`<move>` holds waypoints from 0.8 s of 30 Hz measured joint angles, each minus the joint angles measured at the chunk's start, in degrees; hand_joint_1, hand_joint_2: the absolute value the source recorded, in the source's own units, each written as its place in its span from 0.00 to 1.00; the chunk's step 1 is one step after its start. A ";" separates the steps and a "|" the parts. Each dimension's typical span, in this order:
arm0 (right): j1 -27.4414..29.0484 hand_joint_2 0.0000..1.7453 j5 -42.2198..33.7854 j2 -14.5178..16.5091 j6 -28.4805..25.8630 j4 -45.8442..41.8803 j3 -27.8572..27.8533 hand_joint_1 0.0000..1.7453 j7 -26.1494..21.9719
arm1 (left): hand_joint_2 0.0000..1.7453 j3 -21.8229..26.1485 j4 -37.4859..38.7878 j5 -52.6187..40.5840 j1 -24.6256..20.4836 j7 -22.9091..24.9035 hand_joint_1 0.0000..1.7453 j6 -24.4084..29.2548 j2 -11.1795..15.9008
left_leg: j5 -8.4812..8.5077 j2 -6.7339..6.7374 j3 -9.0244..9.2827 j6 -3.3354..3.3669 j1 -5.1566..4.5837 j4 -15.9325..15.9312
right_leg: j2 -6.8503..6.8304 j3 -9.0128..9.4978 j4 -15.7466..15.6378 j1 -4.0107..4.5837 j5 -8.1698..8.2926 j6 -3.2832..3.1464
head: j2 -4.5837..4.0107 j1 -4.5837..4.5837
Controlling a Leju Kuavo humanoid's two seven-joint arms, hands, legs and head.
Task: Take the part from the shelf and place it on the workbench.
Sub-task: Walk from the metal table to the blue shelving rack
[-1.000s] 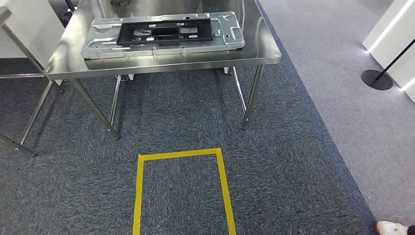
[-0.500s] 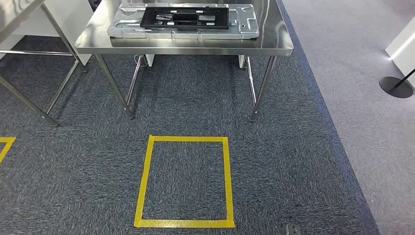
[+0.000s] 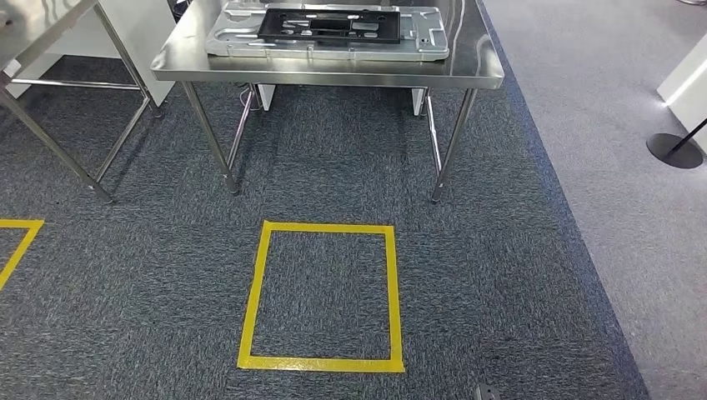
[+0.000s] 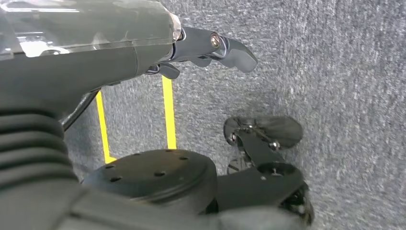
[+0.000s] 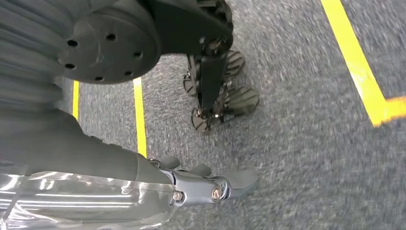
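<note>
A grey metal part (image 3: 327,32) carrying a black frame (image 3: 330,24) lies flat on the steel workbench (image 3: 325,75) at twelve o'clock, beyond the yellow floor square (image 3: 323,295), so placing looks done. Left hand (image 4: 210,48) and right hand (image 5: 206,184) hang over carpet, fingers loose, holding nothing

Head view from high, facing forward and down over carpet (image 3: 500,275) toward a steel table (image 3: 333,71), both wrist views close behind hanging hands, facing the floor, all three sharing carpet and yellow tape (image 3: 321,227)
</note>
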 joint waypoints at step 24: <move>4.49 0.00 -4.10 -0.73 4.13 -4.29 18.20 0.00 -0.38 | 0.00 -22.85 -1.49 25.50 6.65 0.55 0.00 -2.03 3.01 | 0.61 0.24 -0.04 0.57 0.53 -0.66 | -0.39 -7.26 13.09 -0.50 -6.32 0.75 | 0.00 0.01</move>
